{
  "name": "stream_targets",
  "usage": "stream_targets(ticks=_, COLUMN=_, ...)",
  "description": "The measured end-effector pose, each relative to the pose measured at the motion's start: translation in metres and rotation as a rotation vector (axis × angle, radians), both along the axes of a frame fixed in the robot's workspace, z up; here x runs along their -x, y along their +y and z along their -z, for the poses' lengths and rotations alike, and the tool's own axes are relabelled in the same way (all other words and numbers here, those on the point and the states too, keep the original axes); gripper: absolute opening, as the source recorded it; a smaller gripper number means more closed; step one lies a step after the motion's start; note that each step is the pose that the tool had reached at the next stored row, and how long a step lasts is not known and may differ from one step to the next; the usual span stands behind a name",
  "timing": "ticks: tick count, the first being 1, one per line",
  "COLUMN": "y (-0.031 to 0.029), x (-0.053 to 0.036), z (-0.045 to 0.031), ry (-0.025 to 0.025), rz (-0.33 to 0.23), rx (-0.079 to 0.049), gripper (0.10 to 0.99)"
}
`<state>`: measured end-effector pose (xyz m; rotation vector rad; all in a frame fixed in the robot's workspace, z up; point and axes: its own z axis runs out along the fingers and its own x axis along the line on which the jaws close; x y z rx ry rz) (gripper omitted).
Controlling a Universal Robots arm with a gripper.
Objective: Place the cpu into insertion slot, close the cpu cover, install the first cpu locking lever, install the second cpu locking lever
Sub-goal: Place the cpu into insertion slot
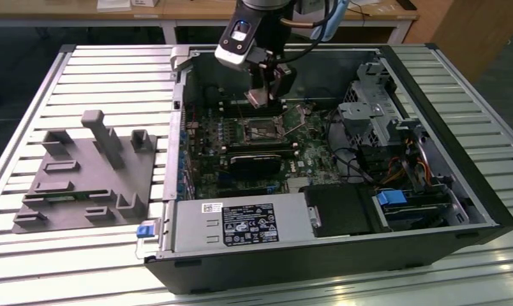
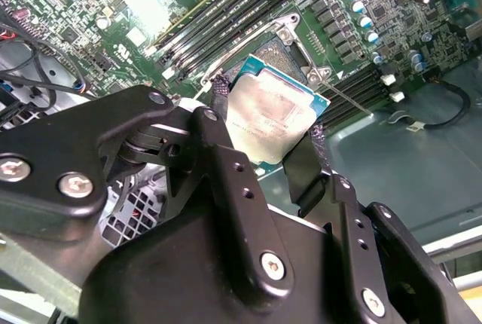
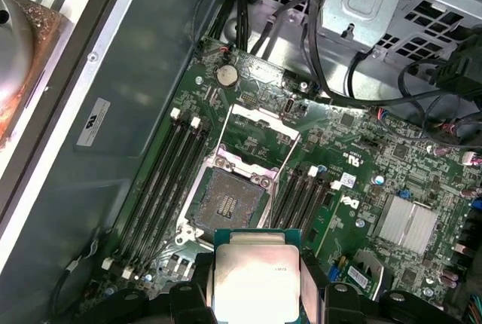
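Where the arm (image 1: pixel 254 25) reaches down from the exterior view's top edge into the open computer case (image 1: pixel 325 255), its wrist points nearly straight down over the far part of the motherboard (image 1: pixel 307 143).

Gripper (image 1: pixel 260 95): hangs inside the case, raised above the board. In both wrist views its two black fingers (image 2: pixel 219 89) (image 3: pixel 192 294) are closed in on opposite edges of the cpu, one at each side, with the jaws no wider than the chip.

Cpu (image 1: pixel 258 97) (image 2: pixel 275 109) (image 3: pixel 256 275): clamped between the fingers, pale metal face up toward the cameras, green border showing round it. It is held clear of the board and touches nothing but the fingers.

Insertion slot (image 1: pixel 263 132) (image 3: pixel 226 202): square socket with a dark centre, bare and uncovered. In the first wrist view it lies just beyond the chip, near it but apart from it.

Cpu cover (image 3: pixel 260 132): silver frame with a square window, swung open away from the slot on the side far from the chip.

Memory slots (image 3: pixel 162 181): long black rows flanking the socket on both sides.

Grey fixture tray (image 1: pixel 86 172): on the slatted table (image 1: pixel 111 70), at the exterior view's left, well apart from the case.
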<state>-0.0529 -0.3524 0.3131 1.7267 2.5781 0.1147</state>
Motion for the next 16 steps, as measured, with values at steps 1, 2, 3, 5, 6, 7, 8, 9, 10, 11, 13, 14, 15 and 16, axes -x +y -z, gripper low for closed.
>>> stream_targets(ticks=1, y=0.0000, x=0.0000, z=0.0003, ry=-0.0001, rz=0.000, rx=0.000, gripper=0.541)
stream_targets(ticks=2, y=0.0000, x=0.0000, z=0.0005, ry=-0.0001, rz=0.000, rx=0.000, gripper=0.541)
stream_targets(ticks=3, y=0.0000, x=0.0000, z=0.0007, ry=0.0000, rz=0.000, rx=0.000, gripper=0.541)
stream_targets(ticks=5, y=0.0000, x=0.0000, z=0.0012, ry=-0.0001, rz=0.000, rx=0.000, gripper=0.541)
stream_targets(ticks=6, y=0.0000, x=0.0000, z=0.0014, ry=-0.0001, rz=0.000, rx=0.000, gripper=0.541)
stream_targets(ticks=7, y=0.0000, x=0.0000, z=0.0017, ry=-0.0001, rz=0.000, rx=0.000, gripper=0.541)
stream_targets(ticks=8, y=0.0000, x=0.0000, z=0.0020, ry=-0.0001, rz=0.000, rx=0.000, gripper=0.541)
stream_targets(ticks=9, y=0.0000, x=0.0000, z=0.0024, ry=-0.0001, rz=0.000, rx=0.000, gripper=0.541)
stream_targets(ticks=10, y=0.0000, x=0.0000, z=0.0027, ry=0.0000, rz=0.000, rx=0.000, gripper=0.541)
stream_targets(ticks=11, y=0.0000, x=0.0000, z=0.0032, ry=0.0000, rz=0.000, rx=0.000, gripper=0.541)
stream_targets(ticks=13, y=0.0002, x=0.0000, z=0.0043, ry=0.0001, rz=0.005, rx=0.001, gripper=0.541)
stream_targets(ticks=14, y=0.0002, x=0.0000, z=0.0049, ry=0.0001, rz=0.016, rx=0.002, gripper=0.541)
stream_targets(ticks=15, y=0.0002, x=0.0000, z=0.0055, ry=0.0001, rz=0.033, rx=0.002, gripper=0.541)
stream_targets(ticks=16, y=0.0002, x=0.0000, z=0.0062, ry=0.0001, rz=0.051, rx=0.001, gripper=0.541)
